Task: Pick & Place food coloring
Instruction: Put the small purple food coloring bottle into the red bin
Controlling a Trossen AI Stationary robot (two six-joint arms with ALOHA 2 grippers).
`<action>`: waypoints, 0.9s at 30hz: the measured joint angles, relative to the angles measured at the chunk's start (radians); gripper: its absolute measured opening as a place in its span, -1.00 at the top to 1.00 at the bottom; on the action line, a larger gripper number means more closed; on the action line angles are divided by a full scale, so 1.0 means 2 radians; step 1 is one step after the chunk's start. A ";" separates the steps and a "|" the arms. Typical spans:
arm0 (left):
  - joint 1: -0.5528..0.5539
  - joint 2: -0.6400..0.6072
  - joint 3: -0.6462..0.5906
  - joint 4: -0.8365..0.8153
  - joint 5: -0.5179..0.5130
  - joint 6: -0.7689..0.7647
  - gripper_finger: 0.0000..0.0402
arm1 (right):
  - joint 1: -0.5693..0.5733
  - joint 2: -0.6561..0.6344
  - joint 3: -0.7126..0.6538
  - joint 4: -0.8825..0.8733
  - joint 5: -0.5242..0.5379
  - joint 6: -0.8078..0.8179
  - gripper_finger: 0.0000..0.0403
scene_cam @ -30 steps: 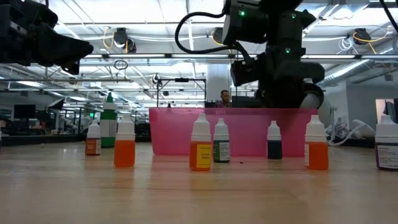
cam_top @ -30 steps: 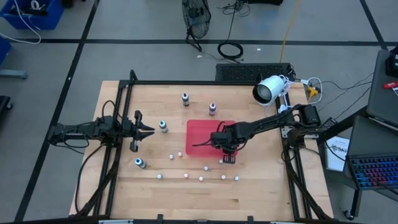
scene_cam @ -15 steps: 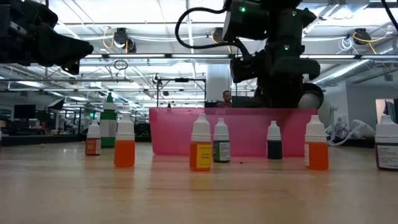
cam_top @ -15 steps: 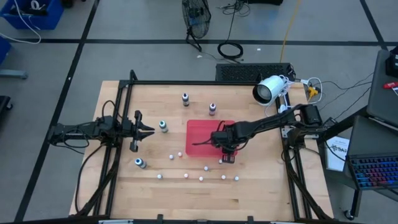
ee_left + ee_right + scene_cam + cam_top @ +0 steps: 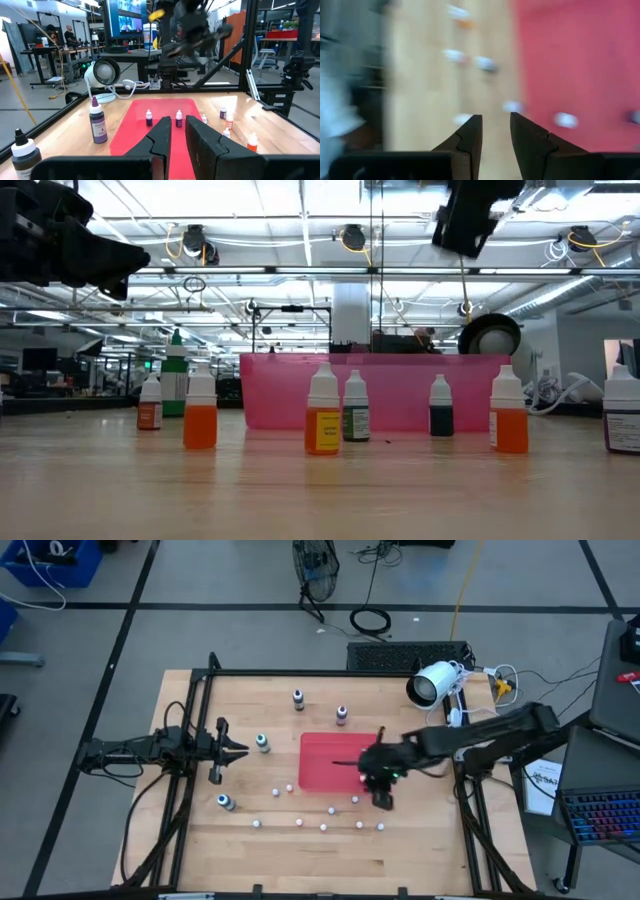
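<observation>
The right pincer (image 5: 383,798) is hanging high over the table (image 5: 420,850), just off the near right corner of the red tray (image 5: 325,745). Its fingers (image 5: 470,132) are standing slightly apart, and nothing is sitting between them. In the low view only a dark part of this arm is showing at the very top, well above every bottle.

Closest to the pincer, on the tray side, two tray bottles (image 5: 149,118) of food coloring are standing upright on the red floor of the tray, near each other but not touching. Just beside the pincer, toward the left arm, a lone white-capped bottle (image 5: 354,800) is standing on the bare wood off the tray. Past the pincer toward the table's front edge, a loose front row of bottles (image 5: 323,827) is standing. In the low view an orange bottle (image 5: 200,412), a yellow bottle (image 5: 323,410) and a dark green bottle (image 5: 355,408) are showing in front of the tray's wall.

Farther out, beyond the tray's far edge, a purple bottle (image 5: 342,715) and a dark bottle (image 5: 298,698) are standing apart from each other.

Across the tray, well apart from the right pincer, the left pincer (image 5: 235,750) is hovering with its fingers slightly apart and nothing between them. A green bottle (image 5: 262,743) is standing just beside its tips.
</observation>
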 joint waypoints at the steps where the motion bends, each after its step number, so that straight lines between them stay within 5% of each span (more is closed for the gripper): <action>1: 0.000 0.000 0.000 0.000 0.000 0.000 0.70 | 0.014 -0.013 -0.001 0.016 -0.006 0.009 0.56; 5: 0.000 0.000 0.000 0.000 0.000 0.000 0.70 | 0.071 -0.058 -0.035 0.134 -0.056 0.018 0.56; 9: 0.000 0.000 0.000 0.000 0.000 0.000 0.70 | 0.129 -0.079 -0.105 0.362 -0.157 0.010 0.56; 12: 0.000 0.000 0.000 0.000 0.000 0.000 0.70 | 0.159 -0.076 -0.136 0.465 -0.116 0.034 0.58; 15: 0.000 0.000 0.000 0.000 0.000 0.000 0.70 | 0.181 -0.052 -0.123 0.429 -0.048 0.061 0.62; 19: 0.000 0.000 0.000 0.000 0.000 0.000 0.70 | 0.217 0.007 -0.035 0.355 -0.032 0.072 0.70; 27: 0.000 0.000 0.000 0.000 0.000 0.000 0.70 | 0.263 0.091 0.158 0.063 0.056 0.147 0.91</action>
